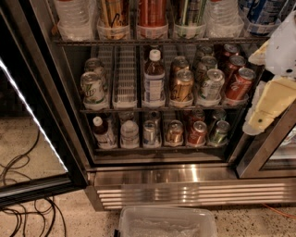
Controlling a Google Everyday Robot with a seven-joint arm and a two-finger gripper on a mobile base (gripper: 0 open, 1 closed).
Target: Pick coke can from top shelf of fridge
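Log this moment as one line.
stage: pre-grasp | tool: right edge of view, by middle rack | coke can: upright in top shelf holder, untouched | fridge: open

You see coke can [151, 11] on top shelf [88, 42], 12 o'clock | gripper [267, 107], 3 o'clock | tub [166, 221] before fridge [166, 178], 6 o'clock

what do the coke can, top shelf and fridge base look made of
coke can: glossy red metal, likely aluminium, by its sheen. top shelf: dark wire, probably coated metal; thin bars show. fridge base: brushed stainless steel, streaky reflections. gripper, at the right edge beside the middle shelf: matte cream, plastic-looking.
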